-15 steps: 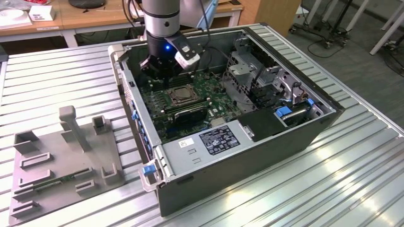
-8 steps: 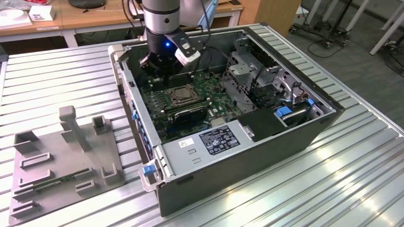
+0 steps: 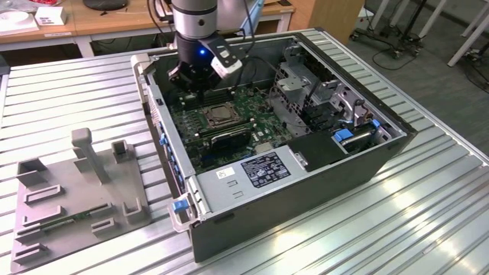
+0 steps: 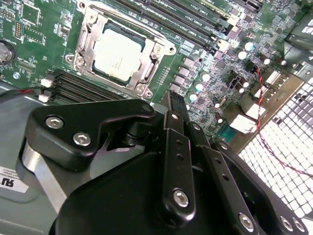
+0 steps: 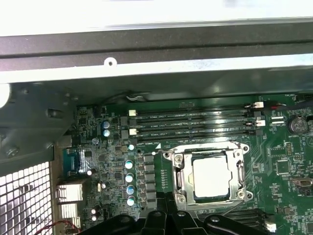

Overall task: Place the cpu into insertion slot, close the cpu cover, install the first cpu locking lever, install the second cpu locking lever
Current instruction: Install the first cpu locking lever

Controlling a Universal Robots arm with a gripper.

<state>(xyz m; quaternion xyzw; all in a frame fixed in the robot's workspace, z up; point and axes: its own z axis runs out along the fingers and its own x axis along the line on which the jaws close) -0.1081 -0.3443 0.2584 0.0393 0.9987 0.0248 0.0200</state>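
My tool [image 4: 173, 101] is pinched narrow, holding nothing, just beside the insertion slot [image 5: 211, 204]; the cpu [image 5: 211, 177] sits inside it, framed by the cpu cover [image 5: 182, 176]. Its print I cannot read.

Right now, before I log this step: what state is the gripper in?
Gripper: closed, holding nothing, hanging over the board near the cpu.

One cpu [image 5: 211, 177] sat in one insertion slot [image 5: 211, 199], with one cpu cover [image 5: 182, 176] framing it. Two banks of memory slots [image 5: 195, 120] flanked that slot. One motherboard [image 5: 288, 166] carried it, inside one computer case [image 3: 306, 189]; one grey fixture plate [image 3: 68, 200] lay outside.
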